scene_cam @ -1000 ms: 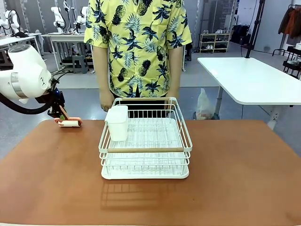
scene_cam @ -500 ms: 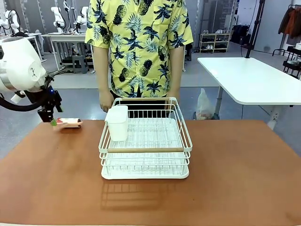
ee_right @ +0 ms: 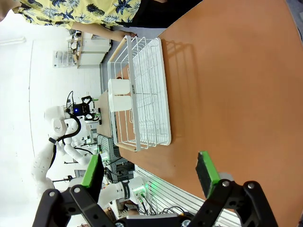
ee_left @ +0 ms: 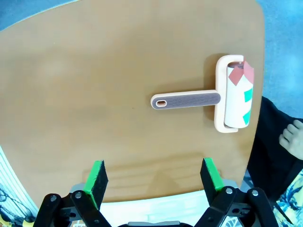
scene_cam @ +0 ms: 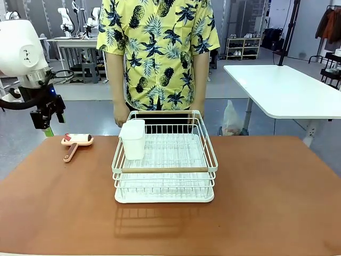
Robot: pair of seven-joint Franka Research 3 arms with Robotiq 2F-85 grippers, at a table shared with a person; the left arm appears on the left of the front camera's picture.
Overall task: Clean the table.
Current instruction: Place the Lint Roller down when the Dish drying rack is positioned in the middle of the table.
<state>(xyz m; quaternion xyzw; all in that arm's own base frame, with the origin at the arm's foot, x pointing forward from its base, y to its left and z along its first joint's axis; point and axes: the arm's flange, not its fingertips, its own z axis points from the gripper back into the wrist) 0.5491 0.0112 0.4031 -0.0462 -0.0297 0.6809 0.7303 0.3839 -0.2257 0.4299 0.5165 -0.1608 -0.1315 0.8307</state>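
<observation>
The left end effector (ee_left: 154,177) hung open and empty above the terracotta surface (scene_cam: 266,192) — the lint roller (scene_cam: 76,141) lay flat at its far-left corner. Cleaning looked finished; next, probably retreat. The right end effector (ee_right: 150,171) was open too.

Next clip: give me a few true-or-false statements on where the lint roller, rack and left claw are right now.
1. The lint roller lies on the table. True.
2. The left claw grips the roller. False: it is open, raised clear of it.
3. A white cup sits in the rack's corner. True.
4. The roller lies inside the rack. False: it lies on the table, off to the rack's side.
5. The right claw holds a cloth. False: it is open and holds nothing.
</observation>
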